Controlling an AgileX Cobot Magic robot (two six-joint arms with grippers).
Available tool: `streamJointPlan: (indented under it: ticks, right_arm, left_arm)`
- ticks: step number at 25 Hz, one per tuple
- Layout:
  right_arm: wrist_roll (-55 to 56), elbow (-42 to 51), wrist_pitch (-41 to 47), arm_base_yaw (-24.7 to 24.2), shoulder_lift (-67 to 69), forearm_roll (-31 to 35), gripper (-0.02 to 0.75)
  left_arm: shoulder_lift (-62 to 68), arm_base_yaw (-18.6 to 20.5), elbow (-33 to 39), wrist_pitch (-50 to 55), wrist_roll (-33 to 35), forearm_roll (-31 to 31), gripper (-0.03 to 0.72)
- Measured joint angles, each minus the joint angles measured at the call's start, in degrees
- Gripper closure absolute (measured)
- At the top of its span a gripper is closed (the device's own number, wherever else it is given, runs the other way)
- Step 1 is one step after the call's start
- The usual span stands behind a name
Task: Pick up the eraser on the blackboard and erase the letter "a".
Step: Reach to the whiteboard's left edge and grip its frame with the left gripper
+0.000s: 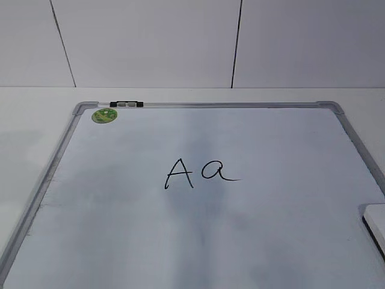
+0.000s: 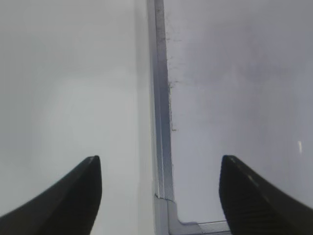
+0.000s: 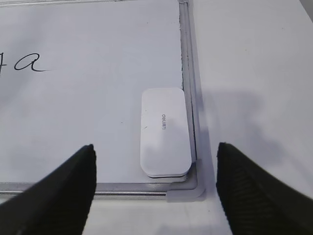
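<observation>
The blackboard [image 1: 289, 241], a white board with a silver-grey frame, lies flat on the table. The letter "a" [image 1: 218, 170] in black marker is near its middle, right of a capital "A" [image 1: 179, 173]; the letter "a" also shows in the right wrist view [image 3: 30, 64]. The eraser [image 3: 165, 131], white with grey lettering, lies flat in the board's near right corner against the frame; only its edge [image 1: 376, 220] shows in the exterior view. My right gripper [image 3: 155, 161] is open above the corner, the eraser just beyond its fingertips. My left gripper [image 2: 160, 174] is open and empty over the board's left frame [image 2: 161, 122].
A round green sticker [image 1: 104, 115] sits at the board's far left corner, beside a black and grey clip [image 1: 127, 104] on the top frame. A white wall [image 1: 192, 42] with dark seams stands behind the table. White table surface [image 3: 254, 73] borders the board.
</observation>
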Motion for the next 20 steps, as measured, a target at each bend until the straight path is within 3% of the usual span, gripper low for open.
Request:
streamJointPlan:
  ticks: [8, 13, 20]
  right_arm:
    - [0.0, 0.0, 0.0, 0.0, 0.0, 0.0, 0.152]
    - [0.0, 0.0, 0.0, 0.0, 0.0, 0.0, 0.152]
    - [0.0, 0.0, 0.0, 0.0, 0.0, 0.0, 0.152]
  left_arm:
    - [14.2, -0.1, -0.1, -8.6, 7.0, -4.1, 0.125]
    - [19.0, -3.6, -0.5, -14.6, 8.8, -5.6, 0.125]
    - [27.4, -6.5, -8.3, -15.0, 9.0, -5.6, 0.125]
